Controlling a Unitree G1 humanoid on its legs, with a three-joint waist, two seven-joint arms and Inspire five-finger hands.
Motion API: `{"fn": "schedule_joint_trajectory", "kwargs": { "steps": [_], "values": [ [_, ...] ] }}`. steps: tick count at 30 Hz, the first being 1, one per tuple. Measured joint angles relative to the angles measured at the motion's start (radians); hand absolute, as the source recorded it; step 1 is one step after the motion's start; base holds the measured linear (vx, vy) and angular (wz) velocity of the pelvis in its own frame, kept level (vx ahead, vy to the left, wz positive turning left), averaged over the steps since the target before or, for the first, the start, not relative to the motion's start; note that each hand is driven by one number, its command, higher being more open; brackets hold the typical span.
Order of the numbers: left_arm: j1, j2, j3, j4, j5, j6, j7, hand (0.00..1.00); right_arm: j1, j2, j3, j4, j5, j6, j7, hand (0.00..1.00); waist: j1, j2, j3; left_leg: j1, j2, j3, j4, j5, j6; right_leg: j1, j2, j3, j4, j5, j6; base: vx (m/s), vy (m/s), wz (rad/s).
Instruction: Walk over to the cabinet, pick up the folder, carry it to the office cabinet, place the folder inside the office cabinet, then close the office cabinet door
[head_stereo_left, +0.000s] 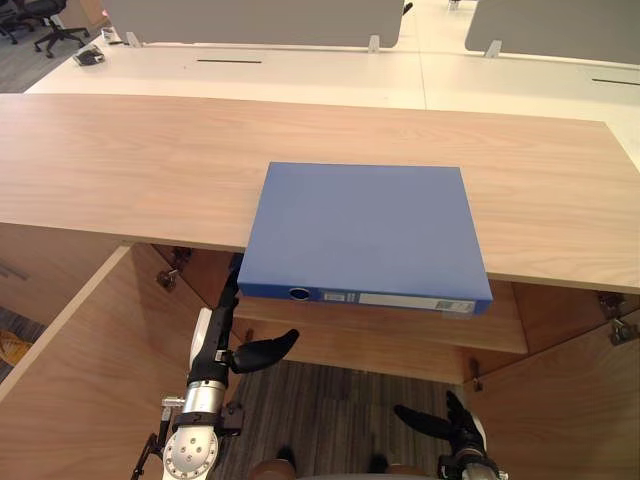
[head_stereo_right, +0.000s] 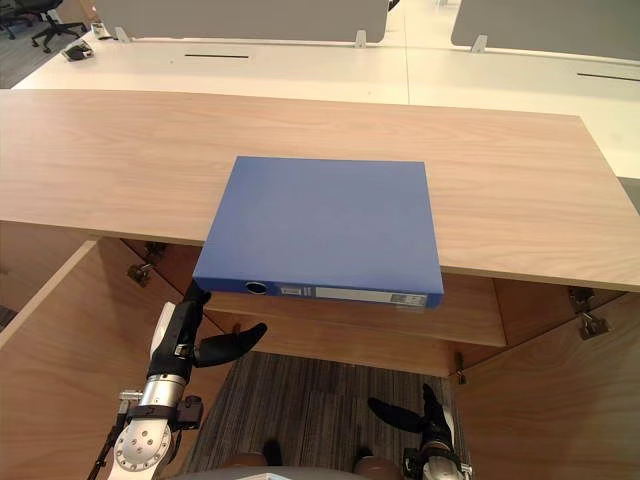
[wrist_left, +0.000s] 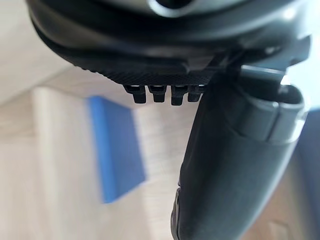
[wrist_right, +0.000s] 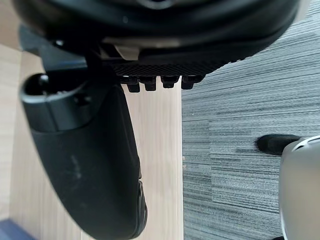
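A blue folder (head_stereo_left: 365, 232) lies flat on the wooden cabinet top (head_stereo_left: 120, 160), its spine with a white label facing me and jutting a little over the front edge. My left hand (head_stereo_left: 222, 335) is raised below the folder's near left corner, fingers straight and pointing up, thumb spread out to the side, holding nothing. In the left wrist view the folder (wrist_left: 117, 150) shows past the thumb (wrist_left: 235, 165). Lower down and to the right, my right hand (head_stereo_left: 452, 420) hangs open over the carpet, well under the folder.
Both cabinet doors stand open: one at the left (head_stereo_left: 70, 370), one at the right (head_stereo_left: 570, 400). A shelf (head_stereo_left: 400, 335) runs inside under the top. White desks (head_stereo_left: 300, 70) with grey dividers lie behind, an office chair (head_stereo_left: 55, 25) far left. Grey carpet (head_stereo_left: 330, 410) lies below.
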Motion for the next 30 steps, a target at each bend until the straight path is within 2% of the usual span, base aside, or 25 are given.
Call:
{"fn": "schedule_joint_trajectory", "kwargs": {
  "steps": [7,12,16,19,22,26,30],
  "values": [
    [0.070,-0.010,0.003,-0.131,0.145,-0.040,0.119,1.00,0.004,-0.023,0.038,0.044,-0.025,-0.008,-0.030,1.00,0.017,0.002,-0.019,-0.007,-0.009,-0.037,0.022,0.000,0.001,0.021,-0.004,-0.003,0.002,-0.021,0.027,-0.10,-0.021,0.13],
    [0.062,-0.052,0.084,-0.252,0.238,-0.048,0.250,1.00,0.004,-0.030,0.059,0.052,-0.029,-0.012,-0.045,1.00,0.015,0.002,-0.036,-0.027,0.000,-0.052,0.062,-0.007,0.000,0.016,0.000,-0.012,0.006,-0.020,0.027,-0.05,-0.015,0.06],
    [0.038,-0.073,0.104,-0.314,0.263,-0.048,0.296,1.00,0.004,-0.029,0.068,0.052,-0.039,-0.012,-0.045,1.00,0.013,0.001,-0.043,-0.027,-0.001,-0.051,0.075,-0.013,0.000,0.022,0.002,-0.010,0.006,-0.018,0.028,0.00,0.000,0.00],
    [0.005,-0.069,0.097,-0.327,0.274,-0.049,0.295,1.00,0.003,-0.029,0.072,0.055,-0.046,-0.012,-0.044,1.00,0.011,0.000,-0.044,-0.007,-0.003,-0.042,0.071,-0.017,0.003,0.038,0.001,0.000,0.003,-0.017,0.029,-0.02,0.009,-0.08],
    [-0.011,-0.024,0.048,-0.322,0.295,-0.049,0.279,1.00,0.002,-0.033,0.085,0.055,-0.046,-0.013,-0.042,1.00,0.002,0.000,-0.045,0.004,-0.002,-0.025,0.059,-0.019,0.005,0.038,0.001,0.016,0.001,-0.016,0.029,-0.03,0.010,-0.15],
    [-0.075,0.080,-0.067,-0.262,0.355,-0.050,0.206,1.00,0.005,-0.044,0.089,0.060,-0.046,-0.013,-0.034,1.00,-0.016,0.000,-0.053,0.019,-0.001,-0.005,0.037,-0.018,0.006,0.034,0.003,0.036,-0.005,-0.015,0.029,0.00,0.003,-0.15],
    [-0.127,0.127,-0.144,-0.209,0.381,-0.051,0.149,1.00,0.004,-0.051,0.089,0.070,-0.046,-0.012,-0.028,1.00,-0.039,0.001,-0.054,0.031,-0.001,0.024,0.021,-0.018,0.006,0.026,0.004,0.063,-0.014,-0.010,0.029,0.06,0.015,-0.23]
  ]
}}
